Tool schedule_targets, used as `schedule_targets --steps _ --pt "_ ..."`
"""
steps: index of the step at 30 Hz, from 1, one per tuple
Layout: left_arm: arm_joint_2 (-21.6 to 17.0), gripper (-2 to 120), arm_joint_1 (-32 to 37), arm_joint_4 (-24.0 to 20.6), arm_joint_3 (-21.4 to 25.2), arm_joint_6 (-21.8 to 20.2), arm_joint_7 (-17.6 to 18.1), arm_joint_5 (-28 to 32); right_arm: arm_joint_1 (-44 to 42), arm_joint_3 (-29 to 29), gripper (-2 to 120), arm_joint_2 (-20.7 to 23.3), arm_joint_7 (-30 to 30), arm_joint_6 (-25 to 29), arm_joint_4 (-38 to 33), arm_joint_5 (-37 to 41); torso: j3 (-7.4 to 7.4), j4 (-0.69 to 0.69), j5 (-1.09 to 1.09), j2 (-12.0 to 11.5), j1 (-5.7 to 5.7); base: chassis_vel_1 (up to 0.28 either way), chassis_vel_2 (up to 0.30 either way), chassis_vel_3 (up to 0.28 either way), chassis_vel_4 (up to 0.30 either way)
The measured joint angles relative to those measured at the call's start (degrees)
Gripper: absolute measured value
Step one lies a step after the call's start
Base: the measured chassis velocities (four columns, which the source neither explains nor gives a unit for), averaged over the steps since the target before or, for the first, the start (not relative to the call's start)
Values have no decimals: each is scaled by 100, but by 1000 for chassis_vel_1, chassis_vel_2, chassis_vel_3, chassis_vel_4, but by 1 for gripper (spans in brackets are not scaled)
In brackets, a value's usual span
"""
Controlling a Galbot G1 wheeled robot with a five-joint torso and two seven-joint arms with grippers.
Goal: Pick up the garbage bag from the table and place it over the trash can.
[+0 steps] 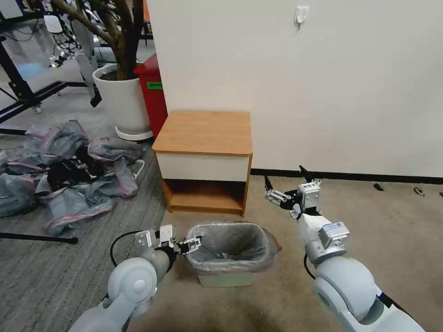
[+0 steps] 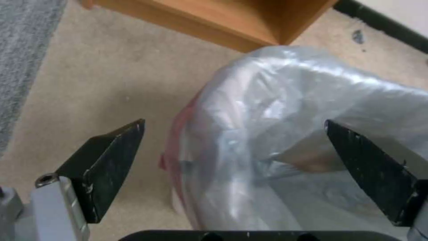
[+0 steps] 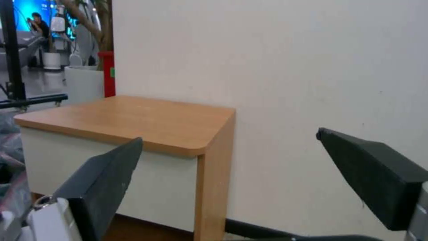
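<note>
The bag [image 1: 229, 246] lines the can [image 1: 226, 278] on the floor just in front of the table [image 1: 203, 131], its mouth opening upward and its grey film folded out over the rim all round, with the pink band showing at the can's right corner. In the head view the can's long axis runs across the table's front, side to side, and the bag follows it. The left gripper [image 1: 193, 244] sits at the can's left rim, jaws apart and holding nothing; the right gripper [image 1: 273, 191] hangs spread and empty up off the floor, to the right of the table and well apart from the can. The table top is bare. A heap of like bags [image 1: 64, 170] lies on the grey carpet to the left of the table, and it is not part of the work. In the left wrist view the left gripper [image 2: 234, 139] straddles the bag's [image 2: 285, 110] folded edge at a corner of the can, one finger outside on the carpet side and one over the film, neither visibly pinching it; the table's foot [image 2: 214, 23] shows beyond. In the right wrist view the right gripper [image 3: 227, 157] faces the table's [image 3: 133, 118] side and the wall, its jaws wide and clear of both. Judged from this, the fitting step looks all but done: the next move, I think, calls only for drawing the left gripper away from the rim without snagging the film, since a caught fold could pull the bag off the can.
</note>
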State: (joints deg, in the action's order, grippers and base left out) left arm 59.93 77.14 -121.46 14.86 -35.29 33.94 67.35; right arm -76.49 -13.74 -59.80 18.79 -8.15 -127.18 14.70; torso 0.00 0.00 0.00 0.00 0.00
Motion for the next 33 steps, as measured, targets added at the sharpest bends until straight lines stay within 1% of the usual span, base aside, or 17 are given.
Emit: schedule_targets --steps 2,4,5,6,8,10,11,13,14,15,18,19,20,23,24,28,33 --pt "-13 100 54 -42 54 22 -107 -10 -13 -39 100 3 -3 28 -6 17 0 0 0 0 0 0 0 0 0" --pt "-52 100 198 -131 175 211 -470 -257 -74 -172 100 7 -70 134 -29 103 1 0 0 0 0 0 0 0 0" --pt "-75 100 324 -183 296 421 -843 -591 -130 -278 100 7 -163 209 -45 184 1 0 0 0 0 0 0 0 0" --pt "-75 100 324 -183 296 421 -843 -591 -130 -278 100 7 -163 209 -45 184 1 0 0 0 0 0 0 0 0" --pt "-107 100 683 -346 723 971 -1658 -1587 -310 -635 100 -23 -536 439 -88 324 0 0 0 0 0 0 0 0 0" --pt "-154 100 998 -505 1077 1519 -2113 -2256 -483 -889 100 -51 -716 680 -114 354 1 1 0 0 0 0 0 0 0" --pt "-154 100 998 -505 1077 1519 -2113 -2256 -483 -889 100 -51 -716 680 -114 354 1 1 0 0 0 0 0 0 0" --pt "-145 100 1351 -635 1495 2388 -2299 -2837 -709 -1115 100 -111 -819 921 -133 302 0 1 0 0 0 0 0 0 0" --pt "-110 100 1466 -673 1627 2676 -2318 -2962 -786 -1163 100 -151 -833 1020 -133 258 0 -1 1 0 0 0 0 0 0" --pt "-110 100 1466 -673 1627 2676 -2318 -2962 -786 -1163 100 -151 -833 1020 -133 258 0 -1 1 0 0 0 0 0 0" --pt "148 100 1892 -704 2152 3790 -2357 -3367 -1076 -1220 100 -405 -858 1336 -96 103 0 1 1 0 0 0 0 0 0" --pt "261 100 2015 -624 2272 4139 -2379 -3515 -1158 -1225 100 -537 -892 1395 -44 26 0 0 1 0 0 0 0 0 0" --pt "261 100 2015 -624 2272 4139 -2379 -3515 -1158 -1225 100 -537 -892 1395 -44 26 0 0 1 0 0 0 0 0 0" --pt "665 100 2168 -208 2497 4947 -2499 -3941 -1313 -1332 100 -932 -1019 1379 172 -416 0 1 0 0 0 0 0 0 0" --pt "665 100 2168 -208 2497 4947 -2499 -3941 -1313 -1332 100 -932 -1019 1379 172 -416 0 1 0 0 0 0 0 0 0" --pt "1230 100 2147 176 2507 5433 -2715 -4395 -1377 -1652 100 -1336 -1198 959 356 -946 0 0 0 0 0 0 0 0 0" --pt "1721 100 2044 520 2390 5687 -2991 -4671 -1337 -1975 100 -1626 -1482 893 592 -1243 0 0 0 0 0 0 0 0 0"
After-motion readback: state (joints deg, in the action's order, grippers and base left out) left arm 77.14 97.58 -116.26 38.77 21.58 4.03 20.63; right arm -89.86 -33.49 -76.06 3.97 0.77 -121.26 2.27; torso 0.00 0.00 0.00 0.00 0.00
